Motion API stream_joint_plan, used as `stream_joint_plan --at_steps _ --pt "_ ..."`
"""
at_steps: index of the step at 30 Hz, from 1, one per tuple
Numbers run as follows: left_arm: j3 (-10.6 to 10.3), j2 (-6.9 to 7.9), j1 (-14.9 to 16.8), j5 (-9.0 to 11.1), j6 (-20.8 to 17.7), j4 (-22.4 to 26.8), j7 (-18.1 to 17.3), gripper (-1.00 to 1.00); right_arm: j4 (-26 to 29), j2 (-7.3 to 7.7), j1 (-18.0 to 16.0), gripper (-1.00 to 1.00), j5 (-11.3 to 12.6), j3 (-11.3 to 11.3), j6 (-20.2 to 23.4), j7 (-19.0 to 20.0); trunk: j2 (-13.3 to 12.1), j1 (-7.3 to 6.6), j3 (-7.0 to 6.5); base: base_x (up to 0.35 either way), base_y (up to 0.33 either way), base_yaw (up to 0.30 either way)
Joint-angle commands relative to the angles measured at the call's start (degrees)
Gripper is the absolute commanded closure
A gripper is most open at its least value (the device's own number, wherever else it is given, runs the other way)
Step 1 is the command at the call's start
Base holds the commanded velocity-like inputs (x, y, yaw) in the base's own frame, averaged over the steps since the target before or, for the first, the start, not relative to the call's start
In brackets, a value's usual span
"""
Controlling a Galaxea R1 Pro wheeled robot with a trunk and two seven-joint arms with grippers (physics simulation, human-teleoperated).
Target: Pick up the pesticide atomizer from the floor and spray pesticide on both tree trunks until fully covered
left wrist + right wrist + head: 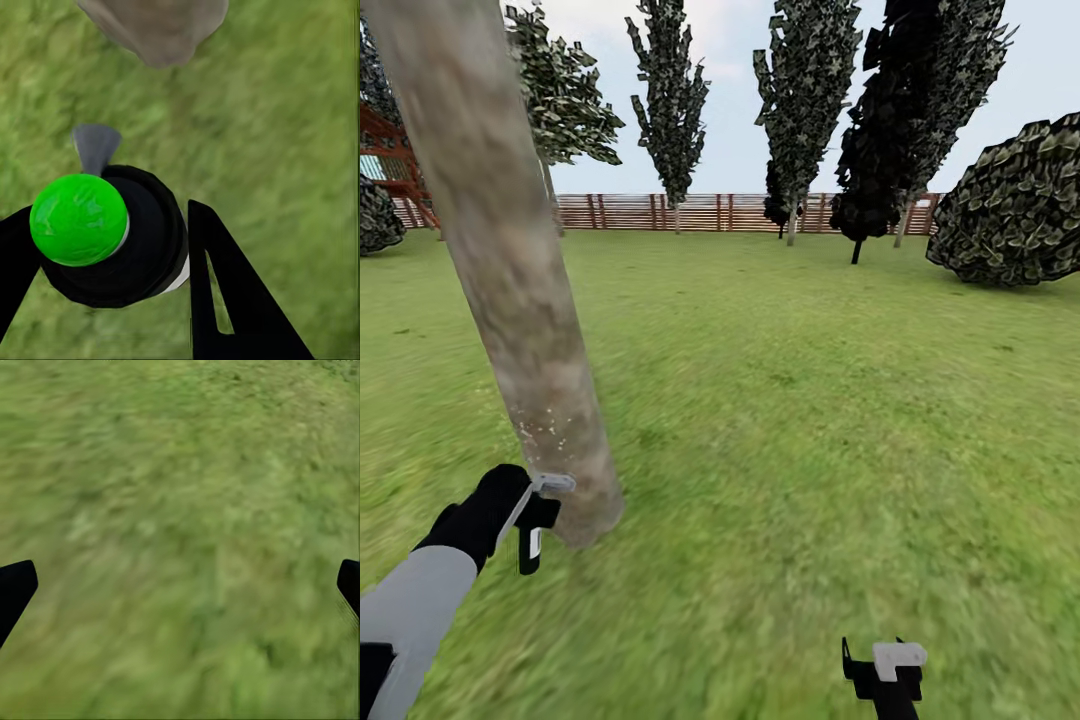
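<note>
A thick grey-tan mottled tree trunk [510, 290] leans across the left of the head view and meets the grass floor [810, 450] at its base [161, 30]. Pale specks dot its lower part. My left gripper [535, 525] hangs just beside that base, shut on the pesticide atomizer [112, 232], a black bottle with a bright green cap. Its grey nozzle [95, 146] points at the trunk's foot. My right gripper [885, 675] is low at the front right, open over bare grass [180, 585].
A brown slatted fence [700, 212] closes the lawn at the back, with tall dark cone-shaped trees [810, 110] in front of it. A big round bush [1010, 205] sits at the right. A red wooden frame [390, 150] stands far left.
</note>
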State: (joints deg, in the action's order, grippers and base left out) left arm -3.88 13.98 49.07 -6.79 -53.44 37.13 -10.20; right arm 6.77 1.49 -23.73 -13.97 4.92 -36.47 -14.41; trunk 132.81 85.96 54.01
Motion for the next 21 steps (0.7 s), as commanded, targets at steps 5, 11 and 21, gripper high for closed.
stream_joint_plan --at_steps 5,11,21 --pt "0.2 -0.11 -0.2 0.0 2.9 -3.1 0.1 1.0 0.0 0.0 0.0 -1.0 0.0 0.0 0.0 0.0 0.0 0.0 0.0 0.109 -0.087 0.0" --pt "3.5 -1.93 -2.7 0.4 13.8 -10.0 4.1 1.0 0.0 0.0 0.0 -1.0 0.0 0.0 0.0 0.0 0.0 0.0 0.0 0.004 -0.003 0.0" --pt "10.0 -0.72 -4.0 0.5 15.0 -10.4 7.0 1.0 0.0 -0.12 0.0 -1.0 0.1 0.0 0.0 0.0 0.0 0.0 0.06 0.0 0.0 0.084"
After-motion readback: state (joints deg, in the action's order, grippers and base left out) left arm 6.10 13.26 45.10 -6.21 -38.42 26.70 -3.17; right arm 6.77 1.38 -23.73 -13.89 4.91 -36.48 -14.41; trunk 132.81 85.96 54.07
